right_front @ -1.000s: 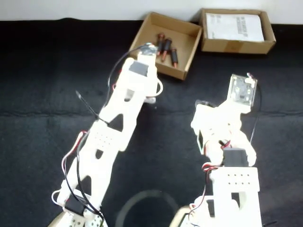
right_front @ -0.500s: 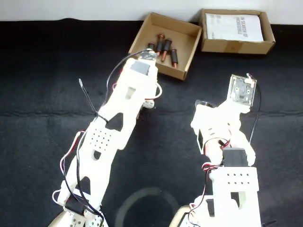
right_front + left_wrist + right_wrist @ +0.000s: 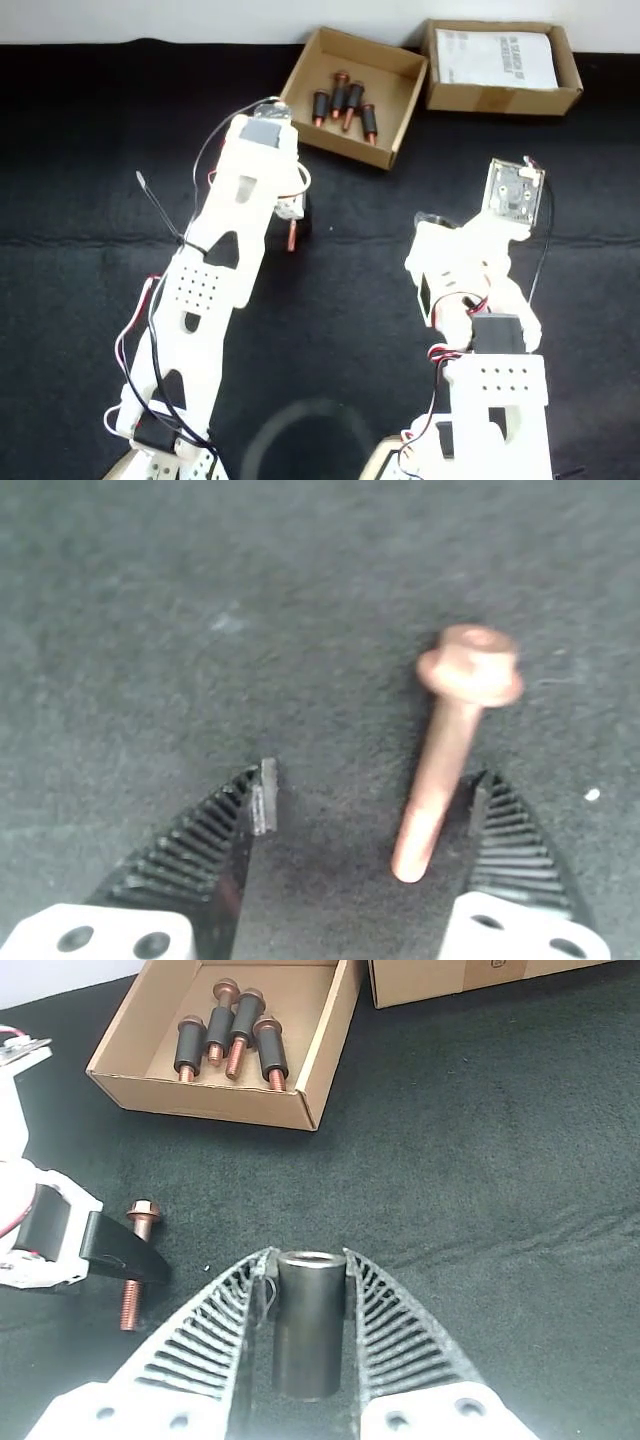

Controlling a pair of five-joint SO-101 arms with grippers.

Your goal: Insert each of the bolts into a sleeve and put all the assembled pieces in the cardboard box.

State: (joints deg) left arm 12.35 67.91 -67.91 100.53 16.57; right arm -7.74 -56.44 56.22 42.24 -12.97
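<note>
The black surface (image 3: 90,150) meets a white wall (image 3: 200,18) behind. The open left gripper (image 3: 373,780) straddles a bolt (image 3: 455,730) lying flat. The right gripper (image 3: 308,1257) clamps a sleeve (image 3: 310,1330). Four assembled pieces (image 3: 343,100) lie in the cardboard box (image 3: 395,95).

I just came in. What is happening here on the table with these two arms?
Bolts are being put into sleeves and collected in a box. The left gripper is open, low over the black table, with a loose copper bolt lying between its fingers, close to one of them and not yet clamped. The right gripper holds a dark sleeve upright. Four assembled pieces already lie in the cardboard box.
</note>
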